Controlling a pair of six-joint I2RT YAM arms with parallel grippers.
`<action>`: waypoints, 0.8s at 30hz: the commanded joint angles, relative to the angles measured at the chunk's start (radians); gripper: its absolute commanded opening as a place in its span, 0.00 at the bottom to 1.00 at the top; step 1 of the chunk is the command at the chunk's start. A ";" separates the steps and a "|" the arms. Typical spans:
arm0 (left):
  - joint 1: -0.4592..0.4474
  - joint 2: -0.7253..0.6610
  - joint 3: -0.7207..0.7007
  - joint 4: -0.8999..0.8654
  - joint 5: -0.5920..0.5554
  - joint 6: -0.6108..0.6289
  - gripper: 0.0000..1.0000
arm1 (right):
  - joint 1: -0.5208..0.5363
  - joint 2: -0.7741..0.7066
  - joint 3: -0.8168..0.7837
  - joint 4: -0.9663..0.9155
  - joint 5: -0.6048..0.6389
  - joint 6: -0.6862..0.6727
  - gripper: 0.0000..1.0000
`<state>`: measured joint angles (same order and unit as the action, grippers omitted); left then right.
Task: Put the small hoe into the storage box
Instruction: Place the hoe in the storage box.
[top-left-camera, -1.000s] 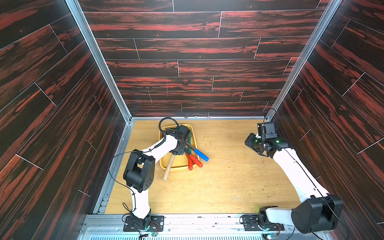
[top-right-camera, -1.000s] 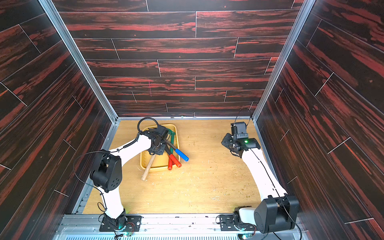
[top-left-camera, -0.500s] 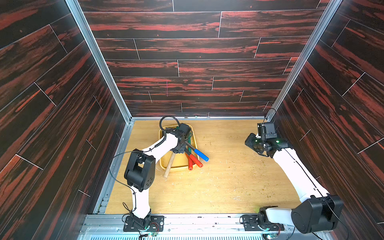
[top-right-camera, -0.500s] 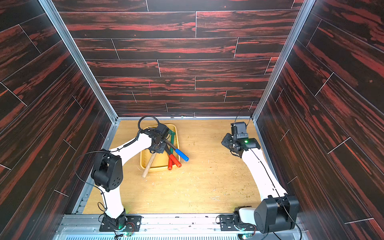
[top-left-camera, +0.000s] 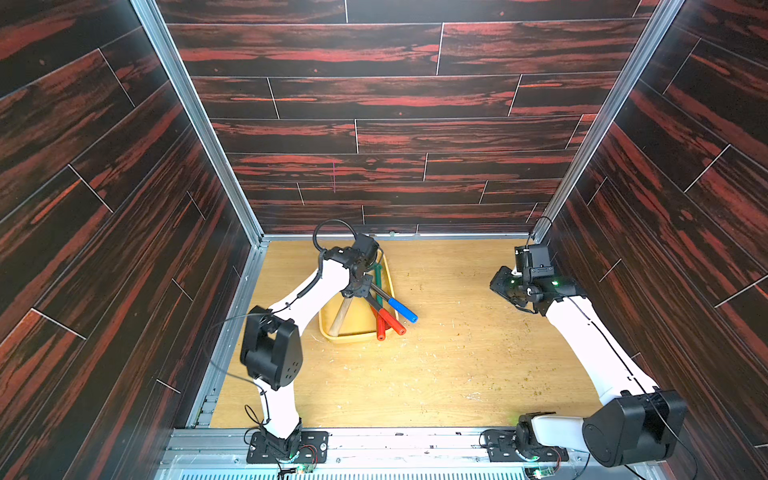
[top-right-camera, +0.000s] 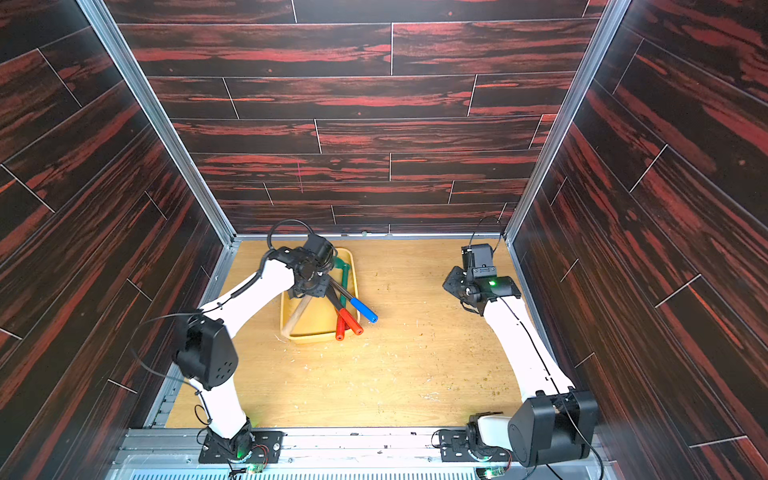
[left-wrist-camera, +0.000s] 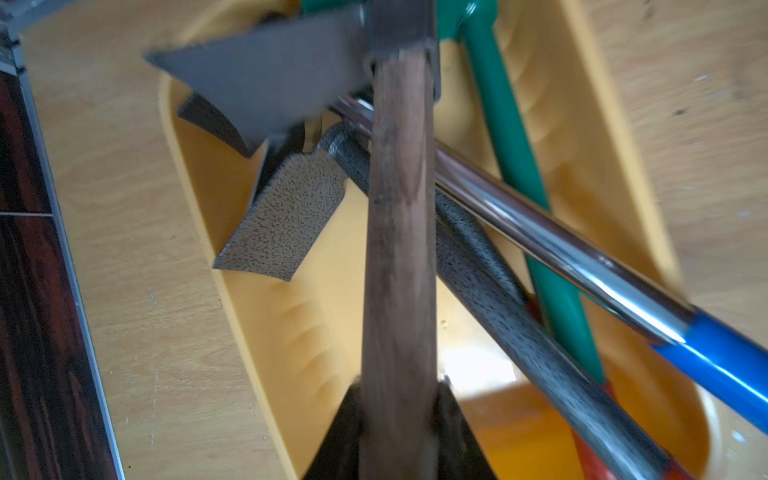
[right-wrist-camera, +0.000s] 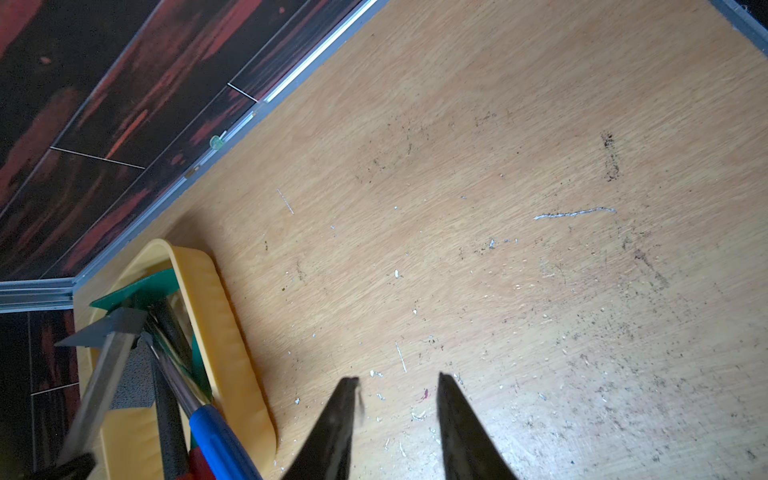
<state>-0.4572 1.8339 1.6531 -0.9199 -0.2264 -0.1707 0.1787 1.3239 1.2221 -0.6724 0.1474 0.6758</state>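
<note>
Small hoe (left-wrist-camera: 399, 228) clamped by left gripper (left-wrist-camera: 399, 390) over storage box (left-wrist-camera: 266, 340) — could be propped on crossed handles (left-wrist-camera: 540, 235) and tipped out.

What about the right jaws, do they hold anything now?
No, the right wrist view shows the right jaws apart above the table, with nothing between them.

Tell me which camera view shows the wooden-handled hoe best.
The left wrist view: the wooden-handled hoe fills it, grey blade and shaft clear, clamped in the left hand. Both top views show only its handle below the arm. The right wrist view shows it small and blurred at the edge.
</note>
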 joint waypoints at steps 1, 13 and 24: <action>-0.001 -0.076 0.034 -0.017 0.021 0.026 0.08 | 0.005 -0.001 0.025 -0.005 0.007 -0.002 0.37; -0.002 -0.118 0.069 -0.006 0.106 0.078 0.08 | 0.005 -0.007 0.025 -0.008 0.011 -0.002 0.37; -0.003 -0.055 0.078 0.051 0.260 0.190 0.09 | 0.004 0.002 0.020 -0.003 0.010 0.001 0.37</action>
<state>-0.4576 1.7809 1.6798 -0.9146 -0.0067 -0.0399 0.1787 1.3239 1.2221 -0.6727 0.1501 0.6762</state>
